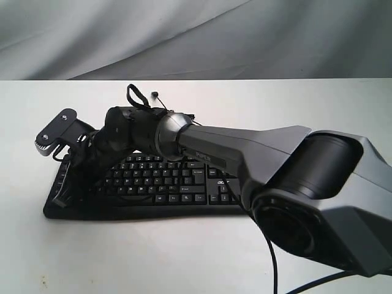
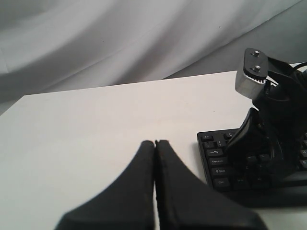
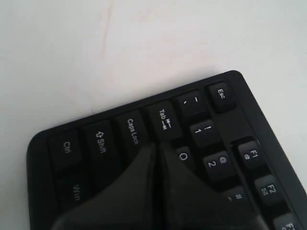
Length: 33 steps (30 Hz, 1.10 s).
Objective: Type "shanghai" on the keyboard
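The black keyboard (image 1: 177, 184) lies on the white table (image 1: 184, 257), its number pad end towards the right. My right arm reaches across it to its left end. There the right gripper (image 1: 60, 199) points down, shut with nothing between its fingers. In the right wrist view the right gripper (image 3: 158, 146) has its tips just over the keyboard (image 3: 216, 120), between Caps Lock, Tab and Q; I cannot tell whether they touch a key. My left gripper (image 2: 155, 143) is shut and empty over bare table, beside the Ctrl end of the keyboard (image 2: 216, 158). It does not show in the exterior view.
A grey cloth backdrop (image 1: 184, 37) hangs behind the table's far edge. A thin black cable (image 1: 272, 263) runs down past the right arm's base. The right wrist's camera bracket (image 2: 252, 74) stands above the keyboard's left end.
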Each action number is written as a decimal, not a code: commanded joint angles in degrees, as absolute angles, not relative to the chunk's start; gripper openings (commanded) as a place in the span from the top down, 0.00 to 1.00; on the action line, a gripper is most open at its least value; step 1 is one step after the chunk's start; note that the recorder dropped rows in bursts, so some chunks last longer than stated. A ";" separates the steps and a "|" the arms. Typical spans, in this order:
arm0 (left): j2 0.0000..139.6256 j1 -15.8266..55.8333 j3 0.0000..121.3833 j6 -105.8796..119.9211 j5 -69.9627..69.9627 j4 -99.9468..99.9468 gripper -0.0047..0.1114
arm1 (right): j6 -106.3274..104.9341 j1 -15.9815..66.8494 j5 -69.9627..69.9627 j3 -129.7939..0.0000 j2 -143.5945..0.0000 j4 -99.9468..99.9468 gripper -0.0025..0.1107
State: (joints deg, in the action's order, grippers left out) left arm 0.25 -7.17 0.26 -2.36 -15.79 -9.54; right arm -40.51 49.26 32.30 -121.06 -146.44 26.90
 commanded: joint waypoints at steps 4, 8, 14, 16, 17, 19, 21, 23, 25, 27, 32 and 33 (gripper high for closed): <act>0.00 -6.75 0.00 -2.62 -15.22 -9.55 0.96 | -40.38 49.64 33.77 -121.75 -147.66 27.13 0.98; 0.00 -6.75 0.00 -2.62 -15.22 -9.55 0.96 | -40.26 49.77 33.64 -121.75 -147.42 26.53 0.98; 0.00 -6.75 0.00 -2.62 -15.22 -9.55 0.96 | -39.60 49.17 33.90 -121.75 -145.24 26.20 0.98; 0.00 -6.75 0.00 -2.62 -15.22 -9.55 0.96 | -40.14 48.92 33.90 -121.75 -143.46 25.49 0.98; 0.00 -6.75 0.00 -2.62 -15.22 -9.55 0.96 | -40.27 48.75 33.75 -121.75 -142.59 25.49 0.98; 0.00 -6.75 0.00 -2.62 -15.22 -9.55 0.96 | -40.05 47.92 34.99 -121.75 -140.45 24.38 0.98; 0.00 -6.75 0.00 -2.62 -15.22 -9.55 0.96 | -39.79 47.12 36.32 -121.06 -139.21 23.43 0.98; 0.00 -6.75 0.00 -2.62 -15.22 -9.55 0.96 | -39.79 45.67 36.55 -117.36 -136.17 23.30 0.98; 0.00 -6.75 0.00 -2.62 -15.22 -9.55 0.96 | -39.79 43.92 35.26 -110.91 -132.20 23.20 0.98; 0.00 -6.75 0.00 -2.62 -15.22 -9.55 0.96 | -39.79 42.11 31.07 -101.67 -127.59 25.44 0.98; 0.00 -6.75 0.00 -2.62 -15.22 -9.55 0.96 | -40.74 40.54 21.20 -86.27 -121.74 28.22 0.98; 0.00 -6.75 0.00 -2.62 -15.22 -9.55 0.96 | -40.89 40.54 20.06 -85.01 -121.74 28.68 0.98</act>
